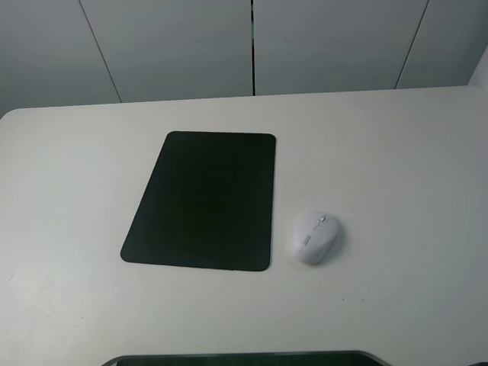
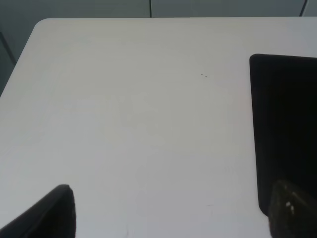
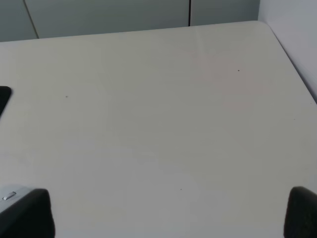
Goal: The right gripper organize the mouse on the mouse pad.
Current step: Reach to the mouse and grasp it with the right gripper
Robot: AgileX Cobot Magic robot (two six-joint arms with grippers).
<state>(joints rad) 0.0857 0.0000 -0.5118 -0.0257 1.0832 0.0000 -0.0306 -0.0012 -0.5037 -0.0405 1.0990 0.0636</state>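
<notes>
The white mouse (image 1: 316, 237) lies on the table just right of the black mouse pad (image 1: 202, 200), close to its near right corner and off it. No arm shows in the exterior high view. In the right wrist view my right gripper (image 3: 168, 215) is open and empty over bare table. A sliver of the mouse (image 3: 9, 196) shows by one fingertip (image 3: 29, 213), and a corner of the pad (image 3: 3, 97) shows at the frame edge. In the left wrist view my left gripper (image 2: 173, 210) is open and empty, with the pad (image 2: 285, 124) beside one fingertip (image 2: 290, 210).
The white table (image 1: 396, 152) has its far edge against grey wall panels (image 1: 252, 46). A dark curved edge (image 1: 244, 357) shows at the near side of the table.
</notes>
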